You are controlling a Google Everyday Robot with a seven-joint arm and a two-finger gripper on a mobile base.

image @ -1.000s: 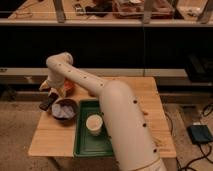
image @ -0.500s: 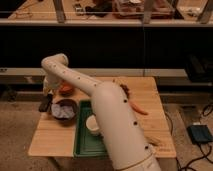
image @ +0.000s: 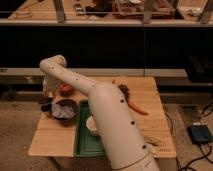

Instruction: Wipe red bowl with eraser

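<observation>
The small round orange-red bowl [image: 66,90] sits upright, mouth up, far left on the wooden table [image: 150,117], partly behind my white arm [image: 75,82]. My gripper [image: 46,105] hangs just nearer and left, beside a larger maroon bowl [image: 75,108] holding something pale grey. Whether the gripper is released or grasping I cannot tell, nor can I pick out the eraser. Right of that, a green tray [image: 84,145] holds a cream cup [image: 91,125].

Light wooden table [image: 55,139], speckled floor [image: 17,131], dark counter [image: 100,50] behind, perhaps glass-fronted
</observation>
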